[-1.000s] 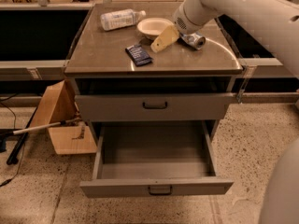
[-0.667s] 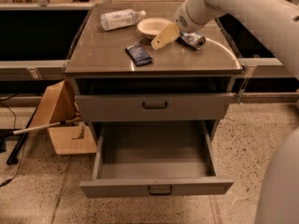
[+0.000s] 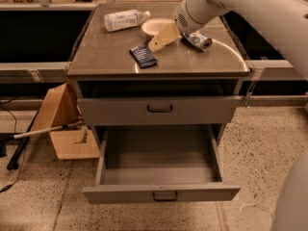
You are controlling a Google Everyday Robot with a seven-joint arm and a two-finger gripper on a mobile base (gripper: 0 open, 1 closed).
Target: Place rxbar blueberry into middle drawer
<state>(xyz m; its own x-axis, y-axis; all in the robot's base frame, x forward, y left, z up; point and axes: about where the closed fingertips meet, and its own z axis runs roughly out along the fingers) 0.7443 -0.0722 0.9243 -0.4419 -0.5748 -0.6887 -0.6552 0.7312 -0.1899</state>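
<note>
Gripper [image 3: 160, 40]: up and right of the rxbar blueberry [image 3: 143, 57], tip angled down at it, near but not touching. Can't tell if it's released or clenched from this angle. It isn't grasping anything.

Change over the last second: small. The gripper has crept slightly left toward the rxbar. The arm [image 3: 240, 8] comes in from the upper right as before. The rxbar hasn't moved and lies flat on the counter [image 3: 106, 57], a bit skewed, with nothing leaning on it.

What that means: my read is that this is still the approach and there's no pick yet. Everything after it is still to do: grasp, lift, carry, drop.

Around the rxbar:
- White bowl [image 3: 155, 24] behind it, just past the gripper.
- Crushed can [image 3: 198, 40] to its right, beyond the gripper. It's the lookalike, so don't grab that.
- Plastic bottle [image 3: 126, 19] behind it and to the left, well apart.
- Upper drawer [image 3: 202, 110] below it in the cabinet face, closed.
- Middle drawer [image 3: 120, 194] below that, pulled out, nothing visible inside. Target is ready, with no opening step needed.
- Cardboard box [image 3: 60, 124] on the floor, down and left of it.

Risk: the bar is flat and thin, so the grasp will likely need a low, square descent, otherwise it could skate across the counter.
</note>
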